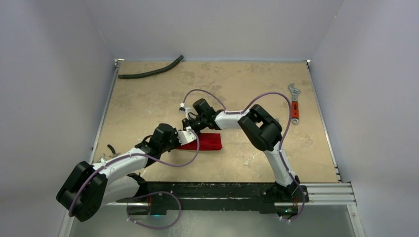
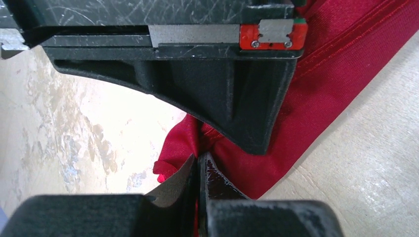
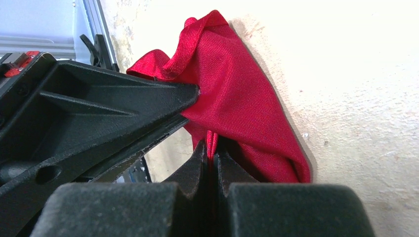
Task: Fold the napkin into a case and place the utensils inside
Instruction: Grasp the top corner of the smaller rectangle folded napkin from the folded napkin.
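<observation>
The red napkin [image 1: 207, 142] lies folded into a narrow strip in the middle of the table. My left gripper [image 1: 186, 137] is at its left end, shut on a pinch of the cloth; in the left wrist view the jaws [image 2: 200, 160] meet on the napkin [image 2: 326, 84]. My right gripper [image 1: 190, 124] is at the same end, just behind the left one, and is also shut on the cloth; in the right wrist view [image 3: 212, 148] a fold of the napkin [image 3: 237, 94] is squeezed between the jaws. Slim dark pieces [image 1: 111, 149] by the left table edge may be the utensils; they are too small to tell.
An orange-handled wrench [image 1: 295, 104] lies at the right side of the table. A black curved hose [image 1: 150, 72] lies at the back left. A metal rail [image 1: 321, 190] runs along the near edge. The two grippers are almost touching.
</observation>
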Available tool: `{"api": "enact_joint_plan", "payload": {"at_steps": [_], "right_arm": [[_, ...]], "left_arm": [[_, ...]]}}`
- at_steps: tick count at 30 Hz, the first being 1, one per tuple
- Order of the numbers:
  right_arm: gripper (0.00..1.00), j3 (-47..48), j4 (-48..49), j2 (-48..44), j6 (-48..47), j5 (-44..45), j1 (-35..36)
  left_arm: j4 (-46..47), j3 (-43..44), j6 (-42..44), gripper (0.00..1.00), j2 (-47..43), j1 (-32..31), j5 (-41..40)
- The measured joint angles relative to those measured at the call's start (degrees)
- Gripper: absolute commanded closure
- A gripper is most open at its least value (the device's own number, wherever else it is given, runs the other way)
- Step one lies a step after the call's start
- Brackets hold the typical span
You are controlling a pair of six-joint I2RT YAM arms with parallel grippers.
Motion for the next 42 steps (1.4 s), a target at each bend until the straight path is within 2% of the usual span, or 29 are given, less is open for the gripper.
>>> {"api": "enact_joint_plan", "payload": {"at_steps": [19, 42], "right_arm": [[1.00, 1.64, 0.50, 1.66, -0.04, -1.53, 0.02], [1.00, 4.20, -1.27, 3.17, -0.07, -3.74, 0.00]], "left_arm": [[-1.55, 1.60, 0.09, 1.00, -0.48, -0.11, -0.17], [1.36, -2.64, 25.57, 1.00, 2.23, -1.07, 3.23]]}}
